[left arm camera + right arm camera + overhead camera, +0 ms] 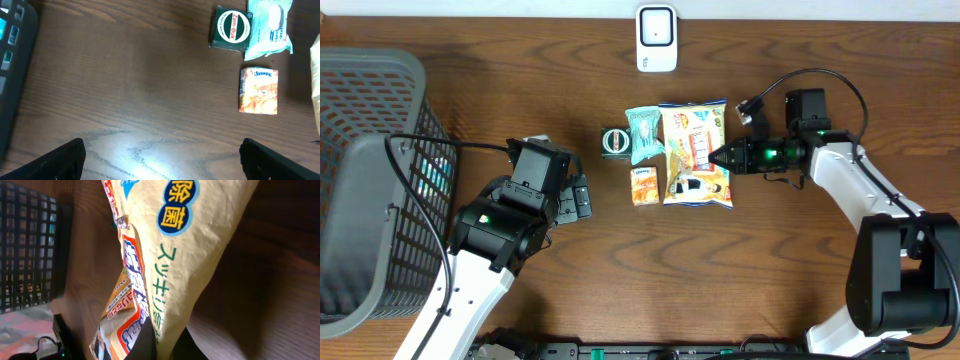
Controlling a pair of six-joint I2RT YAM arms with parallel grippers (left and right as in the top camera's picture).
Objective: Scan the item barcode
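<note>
A large yellow snack bag is held up above mid-table. My right gripper is shut on its right edge. In the right wrist view the bag rises from between the dark fingers, pinched at the gripper. No barcode shows on it in any view. The white scanner stands at the table's far edge. My left gripper hovers left of the items, and in its wrist view the gripper is open wide over bare wood, holding nothing.
Left of the bag lie a teal wipes pack, a green Zam-Buk tin and an orange Kleenex pack. A grey mesh basket fills the left side.
</note>
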